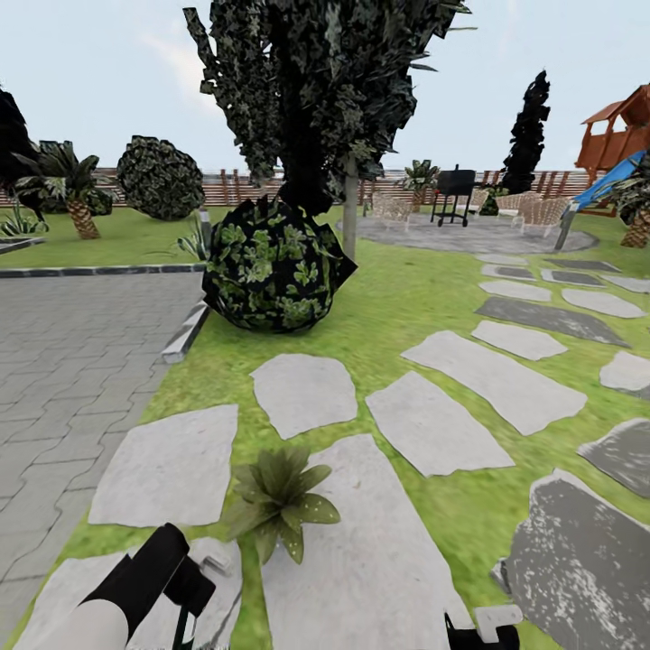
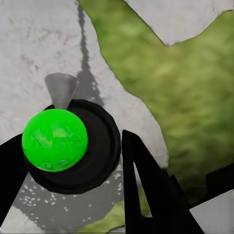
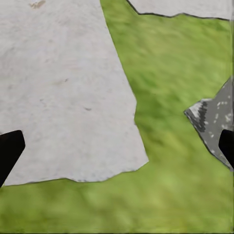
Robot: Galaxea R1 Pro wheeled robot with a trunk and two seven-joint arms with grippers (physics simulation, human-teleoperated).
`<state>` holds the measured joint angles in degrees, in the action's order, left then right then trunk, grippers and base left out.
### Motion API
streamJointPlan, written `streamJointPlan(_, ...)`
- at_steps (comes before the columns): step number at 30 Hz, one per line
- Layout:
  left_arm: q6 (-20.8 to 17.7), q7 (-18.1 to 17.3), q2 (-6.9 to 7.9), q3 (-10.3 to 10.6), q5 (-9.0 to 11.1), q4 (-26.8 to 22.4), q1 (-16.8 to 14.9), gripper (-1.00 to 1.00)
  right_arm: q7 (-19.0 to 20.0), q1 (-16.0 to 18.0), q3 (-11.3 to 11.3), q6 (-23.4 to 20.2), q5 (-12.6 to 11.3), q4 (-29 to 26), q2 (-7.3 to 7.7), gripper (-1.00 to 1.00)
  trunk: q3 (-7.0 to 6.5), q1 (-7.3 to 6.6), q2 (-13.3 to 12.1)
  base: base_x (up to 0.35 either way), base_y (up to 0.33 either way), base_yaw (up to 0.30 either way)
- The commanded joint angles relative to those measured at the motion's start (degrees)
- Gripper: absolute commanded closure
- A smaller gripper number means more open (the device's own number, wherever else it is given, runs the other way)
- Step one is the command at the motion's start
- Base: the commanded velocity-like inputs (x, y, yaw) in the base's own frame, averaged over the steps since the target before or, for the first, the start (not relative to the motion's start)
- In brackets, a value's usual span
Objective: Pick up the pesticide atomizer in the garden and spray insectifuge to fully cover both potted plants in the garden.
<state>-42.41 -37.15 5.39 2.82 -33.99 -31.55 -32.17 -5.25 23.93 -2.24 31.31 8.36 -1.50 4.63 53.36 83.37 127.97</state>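
- Head view: one potted plant (image 1: pixel 282 499), a small rosette of pointed, speckled green leaves, sits on a pale stepping stone (image 1: pixel 361 560) amid the lawn (image 1: pixel 406 307). The left gripper (image 1: pixel 191 603), black on a white-sleeved arm, is just beside the rosette, nearer the camera. A thin dark green piece shows under it. The round, dark leafy bush (image 1: pixel 273 266) stands well beyond the rosette, with a tree (image 1: pixel 316 90) behind it.
- Left wrist view: the black fingers (image 2: pixel 151 195) pinch the pesticide atomizer (image 2: pixel 73 146), seen end-on as a dark round body with a glossy bright green ball and a pale grey nozzle, above rough grey stone.
- Right wrist view: the right gripper (image 3: pixel 117 146) is spread wide, black fingertips (image 3: pixel 9 148) at either edge, above smooth pale stone and blurred grass.
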Motion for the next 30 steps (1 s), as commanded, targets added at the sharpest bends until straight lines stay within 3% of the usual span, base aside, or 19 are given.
streamJointPlan(1,-0.13,-0.48,0.01,0.19,-0.47,0.06,0.0,1.0,-0.37,0.06,-0.22,0.16,0.61,0.09,-0.04,-1.0,0.05,-0.04,0.02,-0.273,0.233,-0.268)
streamJointPlan(10,-0.52,-0.47,-0.48,0.27,-0.52,0.19,0.0,1.0,-0.37,0.06,-0.22,0.16,0.61,0.1,-0.04,-1.0,0.05,-0.04,0.02,-0.06,0.185,-0.081)
streamJointPlan(14,-0.71,0.27,-2.44,0.33,-0.61,0.18,-0.09,1.0,-0.37,0.06,-0.22,0.16,0.61,0.1,-0.06,-1.0,0.05,-0.04,0.02,0.0,0.009,-0.001)
streamJointPlan(18,-0.83,5.19,-5.11,0.48,-0.59,0.25,-0.11,1.0,-0.37,0.06,-0.22,0.16,0.61,0.1,-0.06,-1.0,0.05,-0.04,0.02,0.0,0.0,0.0)
streamJointPlan(23,-0.74,5.73,-2.93,0.02,-0.06,0.26,-0.03,1.0,-0.37,0.06,-0.22,0.16,0.61,0.1,-0.03,-1.0,0.05,-0.04,0.02,0.0,0.0,-0.014)
streamJointPlan(30,-0.54,5.33,-2.14,-0.24,0.23,0.26,-0.06,1.0,-0.43,0.04,-0.22,0.16,0.61,0.1,-0.01,-1.0,0.05,-0.04,0.02,0.0,0.0,-0.25)
